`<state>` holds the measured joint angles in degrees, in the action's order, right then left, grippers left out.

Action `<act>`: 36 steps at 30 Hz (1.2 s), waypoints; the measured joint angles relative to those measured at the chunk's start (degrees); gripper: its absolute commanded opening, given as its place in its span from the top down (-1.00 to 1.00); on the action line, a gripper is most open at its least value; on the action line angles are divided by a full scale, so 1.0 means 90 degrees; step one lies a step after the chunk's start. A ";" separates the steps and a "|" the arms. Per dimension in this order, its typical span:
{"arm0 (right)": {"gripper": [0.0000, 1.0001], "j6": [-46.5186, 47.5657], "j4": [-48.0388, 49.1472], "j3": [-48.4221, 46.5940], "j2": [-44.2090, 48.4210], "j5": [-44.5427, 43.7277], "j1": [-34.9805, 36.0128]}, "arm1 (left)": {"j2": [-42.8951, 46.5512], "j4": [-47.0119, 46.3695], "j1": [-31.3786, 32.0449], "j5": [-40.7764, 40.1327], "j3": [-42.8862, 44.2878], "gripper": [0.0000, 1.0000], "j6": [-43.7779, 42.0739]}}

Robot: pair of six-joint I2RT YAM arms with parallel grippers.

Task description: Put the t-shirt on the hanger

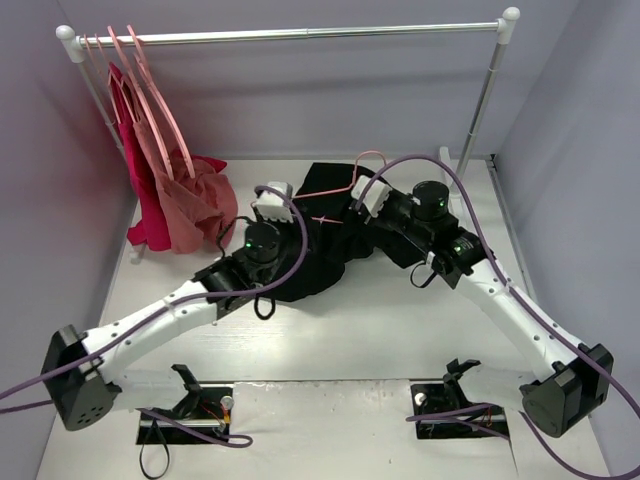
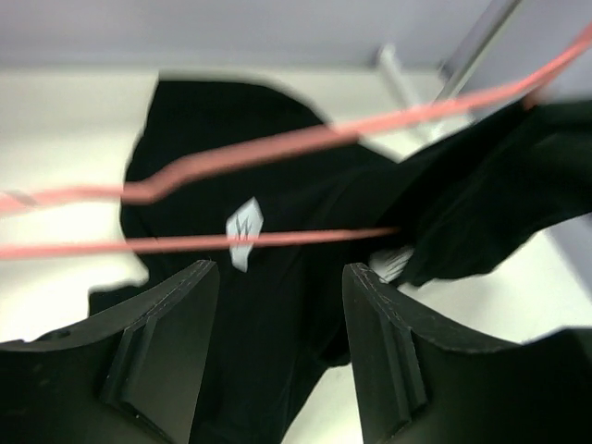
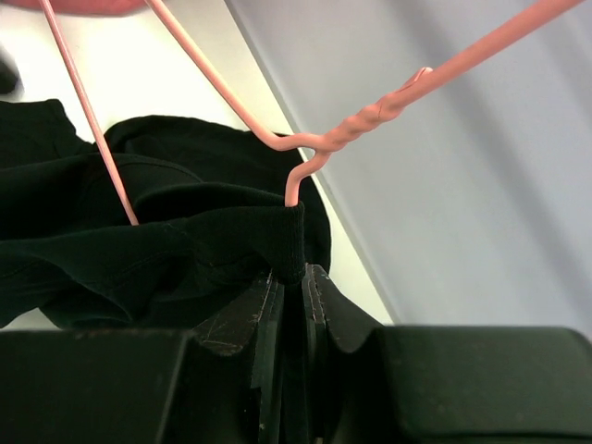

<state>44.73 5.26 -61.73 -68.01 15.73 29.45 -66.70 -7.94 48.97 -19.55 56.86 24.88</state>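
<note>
The black t-shirt [image 1: 322, 240] lies crumpled on the white table between the two arms. The pale-pink hanger [image 1: 345, 185] lies across it, hook toward the back. My right gripper [image 1: 362, 203] is shut on the shirt's ribbed collar [image 3: 277, 236], right under the hanger's twisted neck [image 3: 356, 129], whose wire runs down into the collar. My left gripper [image 1: 272, 203] is open and empty at the left part of the hanger; in its wrist view its fingers [image 2: 176, 324] stand apart over the shirt [image 2: 277, 305], below the hanger's bars [image 2: 277, 239] and the white neck label [image 2: 243, 231].
A clothes rail [image 1: 300, 33] spans the back, with pink hangers [image 1: 150, 90] at its left end carrying a crimson garment [image 1: 140, 190] and a rose-pink garment [image 1: 195, 205]. The rail's right post [image 1: 482, 100] stands behind the right arm.
</note>
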 measured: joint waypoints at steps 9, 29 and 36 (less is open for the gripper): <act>1.00 -0.0306 0.0134 0.0379 0.0311 -0.0158 0.0325 | -0.1423 -0.0520 0.0092 -0.0141 -0.0520 -0.10 0.0614; 1.00 -0.0384 0.0172 0.0483 0.0379 -0.0534 0.0359 | -0.1345 -0.0937 0.0787 -0.0969 -0.1209 0.65 0.0765; 1.00 -0.0469 0.0180 0.0483 0.0379 -0.0532 0.0364 | -0.1464 -0.0117 0.0571 -0.2016 -0.0860 0.88 0.0590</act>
<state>40.51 6.87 -57.39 -64.60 10.94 32.73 -79.88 -8.99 54.11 -37.69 49.12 30.20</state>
